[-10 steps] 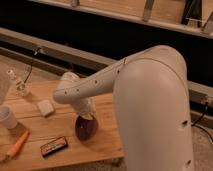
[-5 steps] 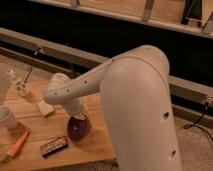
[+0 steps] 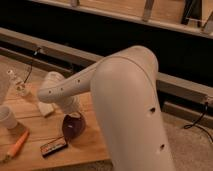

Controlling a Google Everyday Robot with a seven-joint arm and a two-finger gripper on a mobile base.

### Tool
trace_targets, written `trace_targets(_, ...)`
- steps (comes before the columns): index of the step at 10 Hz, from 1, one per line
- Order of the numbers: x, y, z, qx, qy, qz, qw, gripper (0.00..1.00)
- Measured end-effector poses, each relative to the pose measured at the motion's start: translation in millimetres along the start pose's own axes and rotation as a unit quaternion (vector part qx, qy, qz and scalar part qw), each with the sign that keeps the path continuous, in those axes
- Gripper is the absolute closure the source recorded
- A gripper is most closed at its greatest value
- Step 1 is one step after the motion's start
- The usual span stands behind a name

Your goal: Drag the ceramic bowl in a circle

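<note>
The ceramic bowl (image 3: 73, 126) is held above the wooden tabletop (image 3: 92, 145), near its front edge, just right of a small dark packet (image 3: 53, 146) and well right of the white cup (image 3: 7, 118). Compared with half a second ago, and more so with a second ago, the bowl has moved leftward above the tabletop along with the arm (image 3: 125, 100), whose forearm has swung the same way; the pale square block (image 3: 46, 109) behind it is now partly covered by the wrist. The end effector (image 3: 71, 111) comes down onto the far side of the bowl, at or inside its rim; it cannot be told whether its fingers are spread or pinched on the rim. The bowl looks tilted slightly toward the camera, as though pulled by its rim.

The shift suggests the carry is under way, with only an arc of the circle traced so far. An orange carrot-like object (image 3: 18, 145) and a clear bottle (image 3: 19, 84) lie to the left, and the packet sits close to the likely path.
</note>
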Motion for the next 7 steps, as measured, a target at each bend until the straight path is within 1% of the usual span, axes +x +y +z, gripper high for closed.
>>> trace_targets(2,-19,13,-5,0.001,-0.006,-0.017,0.9998,1.00)
trace_targets(3,-24,15,-5,0.002,-0.007,-0.022,0.9997,1.00)
trace_targets(7,-52,28,2,0.009,-0.002,-0.043,0.9990,1.00)
